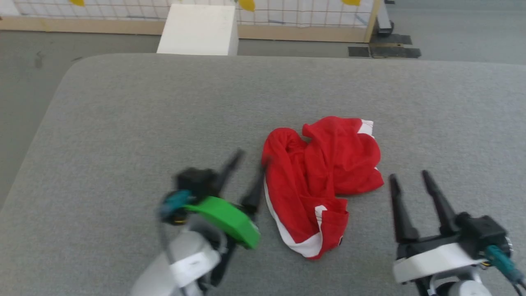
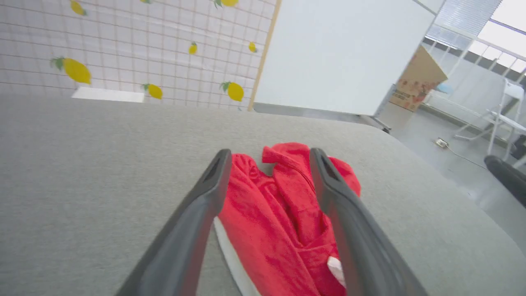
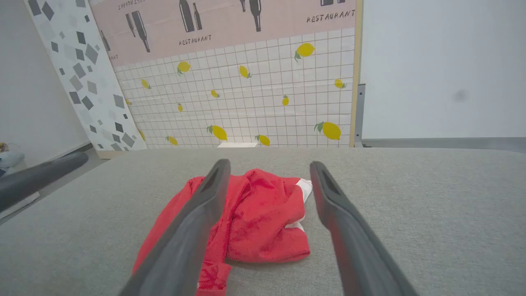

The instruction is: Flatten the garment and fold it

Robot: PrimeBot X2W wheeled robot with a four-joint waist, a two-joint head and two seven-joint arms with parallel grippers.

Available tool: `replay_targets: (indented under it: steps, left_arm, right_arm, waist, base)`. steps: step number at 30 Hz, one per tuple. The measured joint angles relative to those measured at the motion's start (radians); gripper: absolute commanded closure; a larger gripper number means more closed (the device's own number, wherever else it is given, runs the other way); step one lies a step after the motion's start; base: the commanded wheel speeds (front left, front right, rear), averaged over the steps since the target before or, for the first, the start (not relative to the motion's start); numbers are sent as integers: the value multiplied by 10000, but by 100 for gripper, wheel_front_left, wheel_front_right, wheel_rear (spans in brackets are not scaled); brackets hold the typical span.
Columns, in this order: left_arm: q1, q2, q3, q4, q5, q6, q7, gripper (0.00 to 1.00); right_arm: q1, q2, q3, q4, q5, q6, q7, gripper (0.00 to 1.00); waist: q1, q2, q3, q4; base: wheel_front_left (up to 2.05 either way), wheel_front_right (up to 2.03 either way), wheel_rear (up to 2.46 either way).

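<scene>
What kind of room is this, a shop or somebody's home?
Likely a lab or test studio: a propped lemon-print backdrop panel, a "RESTAURANT" poster and a cardboard box by the wall.

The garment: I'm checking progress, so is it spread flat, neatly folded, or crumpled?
Crumpled: the garment lies in a bunched heap on the grey surface, its cloth lapping over itself in uneven ridges.

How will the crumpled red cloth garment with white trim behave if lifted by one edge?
The red cloth garment with white trim looks floppy: its deep folds suggest it would probably hang limp, not keep shape. Pushed, it would likely bunch up on the textured grey fabric surface rather than slide.
</scene>
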Motion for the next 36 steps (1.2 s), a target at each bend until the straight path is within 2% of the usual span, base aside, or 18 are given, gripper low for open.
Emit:
replay_targets:
  steps: [4,8,13,19,20,21,22,25,29,33,36]
  left_arm:
    - [1282,-27,2190,-1509,1273,443,-42,0]
    - [2370,-500,3762,-2238,2376,441,-40,0]
    - [2918,-1185,4936,-2531,3181,-203,-42,0]
    - [2999,-1384,5388,-2389,3674,-731,-42,0]
    - [2999,-1390,5409,-2357,3680,-775,-42,0]
    - [2999,-1390,5402,-2343,3668,-800,-42,0]
    - [2999,-1390,5386,-2334,3641,-823,-42,0]
    - [3000,-1392,5359,-2311,3553,-823,-42,0]
    - [3017,-1394,5350,-2247,3559,-823,-42,0]
    - [3105,-1404,5469,-2213,3582,-823,-40,0]
    - [3144,-1407,5517,-2190,3586,-823,-42,0]
  right_arm:
    - [-9,0,767,15,-301,0,957,0]
    - [-196,8,1499,307,-867,2,2661,0]
    - [-639,10,1801,600,-1691,2,5340,0]
    - [-837,-59,2098,667,-2174,2,7543,0]
    - [-837,-65,2086,663,-2174,2,7798,22]
    - [-837,-90,2073,633,-2178,2,7979,69]
    - [-837,-113,2057,577,-2178,2,8048,100]
    - [-835,-90,1762,192,-2159,2,7858,100]
    - [-815,-19,673,-571,-1879,2,6416,100]
    - [-564,15,-1034,-1162,-941,2,5335,100]
    - [-313,10,-2318,-1120,-489,2,5018,100]
  waist:
    - [0,0,75,220]
    - [0,0,209,387]
    - [0,0,398,641]
    - [0,0,642,946]
    - [0,0,685,991]
    - [0,0,725,1034]
    - [0,0,752,1062]
    - [0,0,809,1114]
    - [0,0,716,1051]
    - [0,-1,600,871]
    - [0,0,525,696]
  base:
    - [0,0,0]
    - [0,0,0]
    - [0,0,0]
    - [0,0,0]
    - [0,0,0]
    - [0,0,0]
    - [0,0,0]
    - [0,0,0]
    - [0,0,0]
    - [0,0,0]
    - [0,0,0]
